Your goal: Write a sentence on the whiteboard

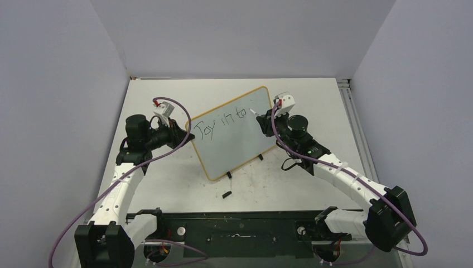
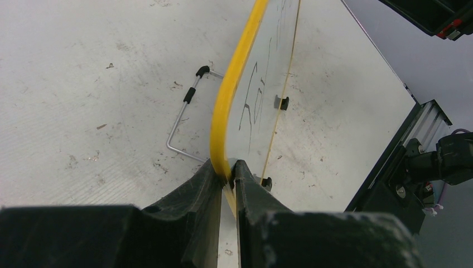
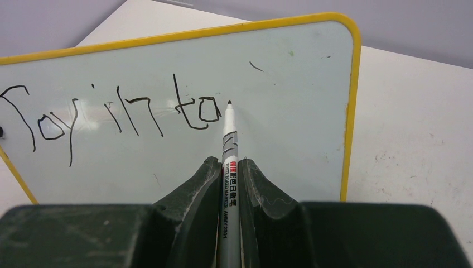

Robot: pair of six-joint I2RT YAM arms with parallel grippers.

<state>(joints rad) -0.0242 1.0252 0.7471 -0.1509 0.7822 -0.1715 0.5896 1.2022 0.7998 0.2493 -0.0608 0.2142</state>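
Observation:
The whiteboard [image 1: 237,146] stands tilted on two black clip feet at the table's middle, with a yellow frame. It also shows in the right wrist view [image 3: 290,139]. The sentence [image 1: 223,120] reads "Toy in to" in black strokes, and it shows in the right wrist view [image 3: 117,114] too. My left gripper [image 1: 186,135] is shut on the board's left yellow edge [image 2: 226,111]. My right gripper [image 1: 264,123] is shut on a white marker [image 3: 229,167]. The marker's black tip [image 3: 229,103] is at the board just right of the "o".
A small black marker cap [image 1: 226,195] lies on the table in front of the board. A bent metal wire stand [image 2: 184,114] lies behind the board. The black base rail [image 1: 240,231] runs along the near edge. Grey walls close in on both sides.

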